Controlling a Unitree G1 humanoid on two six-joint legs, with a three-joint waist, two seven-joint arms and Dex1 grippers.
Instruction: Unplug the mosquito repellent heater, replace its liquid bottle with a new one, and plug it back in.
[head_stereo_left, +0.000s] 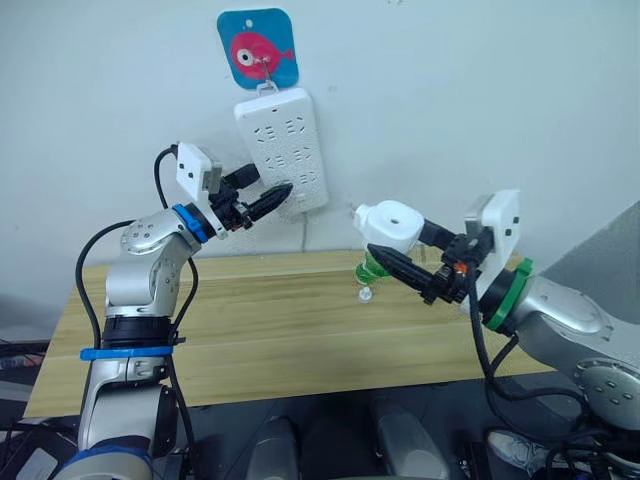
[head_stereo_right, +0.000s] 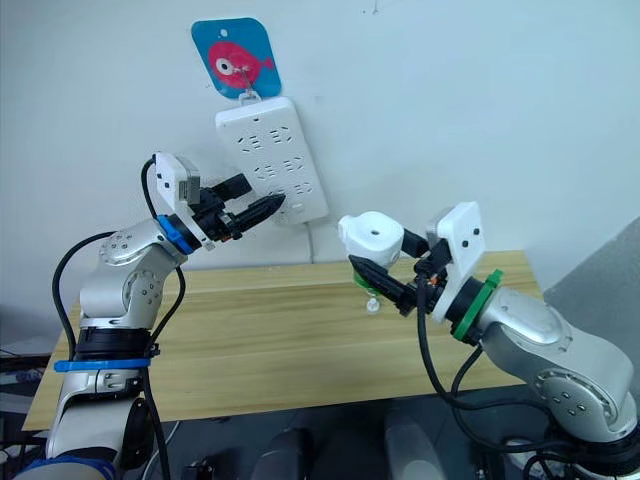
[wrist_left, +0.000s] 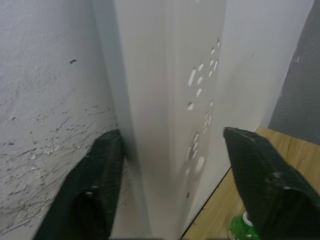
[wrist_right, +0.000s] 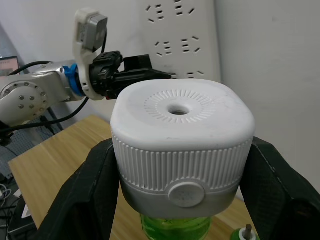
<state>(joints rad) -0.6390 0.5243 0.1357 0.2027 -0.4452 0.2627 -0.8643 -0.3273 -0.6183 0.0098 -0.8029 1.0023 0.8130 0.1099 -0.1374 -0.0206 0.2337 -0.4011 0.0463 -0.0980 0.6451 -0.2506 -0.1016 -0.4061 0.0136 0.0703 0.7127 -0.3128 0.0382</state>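
heater off the strip, bottle swap done

the right hand (head_stereo_left: 400, 252) is clamped on the mosquito repellent heater (head_stereo_left: 390, 226), one finger on each ribbed side, holding it in the air above the wooden surface (head_stereo_left: 270, 330), at about four o'clock from the wall power strip (head_stereo_left: 284, 150). the heater's round hole faces up and a green liquid bottle (wrist_right: 175, 227) hangs screwed in beneath it. a small loose white piece (head_stereo_left: 366, 294) lies on the surface just under the heater, and a second green bottle top (wrist_left: 243, 227) shows beside the strip in the left wrist view.

the left hand (wrist_left: 170, 165) is spread wide, its fingers straddling the lower end of the power strip, one finger (wrist_left: 97, 175) against the wall side and the other out past the socket face. it steadies the strip more than it grips it.

the step in hand looks like plugging the heater back in. to do it well the right hand should keep its squeeze on the ribbed sides and hold the heater level so no liquid spills. the left hand should stay at the strip and hold it steady for the plugging in. the wick is likely fragile, so the push should be straight and unforced.
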